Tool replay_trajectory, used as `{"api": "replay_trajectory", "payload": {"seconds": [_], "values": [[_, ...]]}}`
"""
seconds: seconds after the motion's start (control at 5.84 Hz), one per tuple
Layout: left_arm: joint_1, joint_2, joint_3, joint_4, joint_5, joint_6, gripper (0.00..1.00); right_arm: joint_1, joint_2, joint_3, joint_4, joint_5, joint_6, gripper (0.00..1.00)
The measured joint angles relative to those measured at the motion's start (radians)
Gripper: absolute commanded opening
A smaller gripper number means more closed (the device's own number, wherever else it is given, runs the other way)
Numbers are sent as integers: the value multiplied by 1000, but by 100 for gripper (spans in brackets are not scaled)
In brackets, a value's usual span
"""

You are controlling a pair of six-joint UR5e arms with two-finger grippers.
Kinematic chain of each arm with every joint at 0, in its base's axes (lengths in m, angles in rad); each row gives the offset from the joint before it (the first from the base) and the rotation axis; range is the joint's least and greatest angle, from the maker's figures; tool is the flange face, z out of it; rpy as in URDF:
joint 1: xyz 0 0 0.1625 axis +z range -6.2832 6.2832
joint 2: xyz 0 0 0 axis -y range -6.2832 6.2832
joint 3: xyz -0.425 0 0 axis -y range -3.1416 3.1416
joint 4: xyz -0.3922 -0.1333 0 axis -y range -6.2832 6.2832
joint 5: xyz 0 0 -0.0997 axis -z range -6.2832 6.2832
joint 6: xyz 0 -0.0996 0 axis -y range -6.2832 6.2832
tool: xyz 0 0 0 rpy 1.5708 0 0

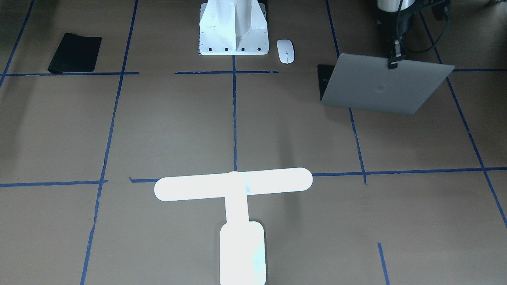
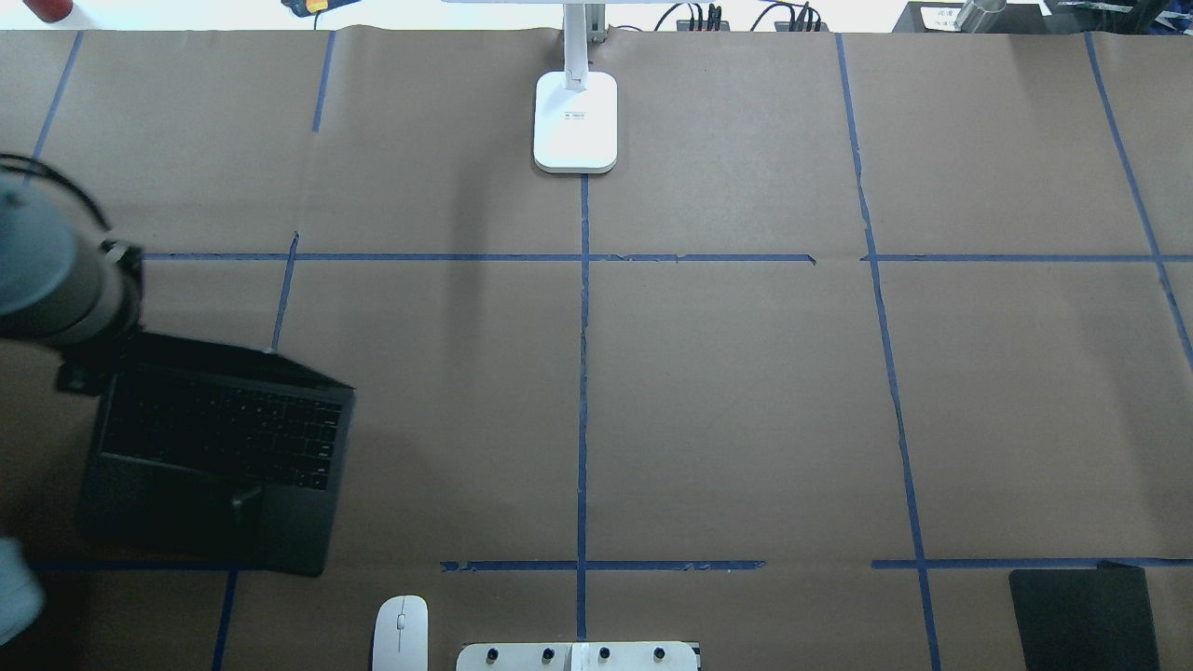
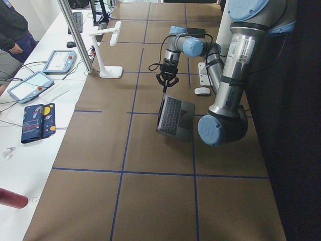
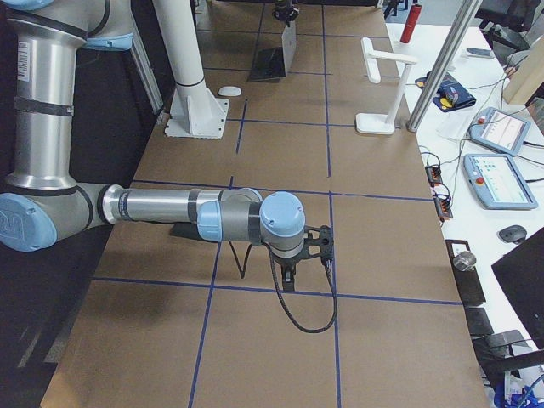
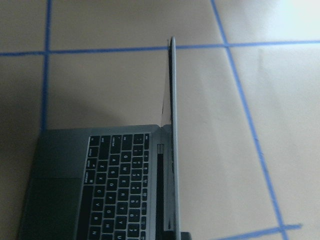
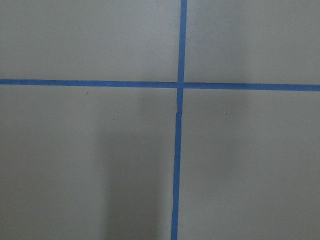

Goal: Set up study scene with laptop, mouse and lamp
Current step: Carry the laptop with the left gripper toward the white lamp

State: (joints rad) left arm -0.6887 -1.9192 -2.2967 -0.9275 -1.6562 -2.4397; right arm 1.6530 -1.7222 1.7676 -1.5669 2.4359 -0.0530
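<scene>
Starting at the left of the overhead view, the left gripper point(image 1: 393, 63) was clamped on the top edge of the lid of the slim grey-silver metal laptop point(image 2: 219, 447). The laptop sat open with its lid near upright, well to the robot's left of the white flared pedestal with bolt holes point(image 2: 578, 657) and farther out on the table.

It looked stiff, smooth and fairly heavy for so thin a pinch. A pull on the lid would likely turn the hinge rather than shift the base, and the screen side was probably fragile. The middle of the lid's edge suited opening it; sliding it would be safer from the base.

The small flat white oval mouse point(image 2: 401, 632) lay just beside the pedestal on that same side. It was probably light, low and slippery, so best pinched across its narrow sides.

The bright white T-shaped desk lamp point(image 2: 575, 121) stood straight out from the pedestal at the table's far edge. It seemed top-heavy, so its narrow stem, taken low, looked the safest hold.

The black rectangular mat point(image 2: 1081, 615) lay to the pedestal's right. The right gripper point(image 4: 289, 280) hung over bare paper well off that side, and I could not tell whether it was parted or closed.
</scene>
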Motion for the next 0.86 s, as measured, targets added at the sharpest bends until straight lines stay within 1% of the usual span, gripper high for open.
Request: {"api": "replay_trajectory", "payload": {"seconds": [0.34,0.51,0.86], "values": [[-22,-207,193,23,1,4,0,0,0,-5,0,0,0,100],[-24,-334,315,25,-1,0,0,0,-1,-6,0,1,0,100],[-23,-554,541,17,-9,-27,0,1,-3,-6,0,0,1,100]]}}
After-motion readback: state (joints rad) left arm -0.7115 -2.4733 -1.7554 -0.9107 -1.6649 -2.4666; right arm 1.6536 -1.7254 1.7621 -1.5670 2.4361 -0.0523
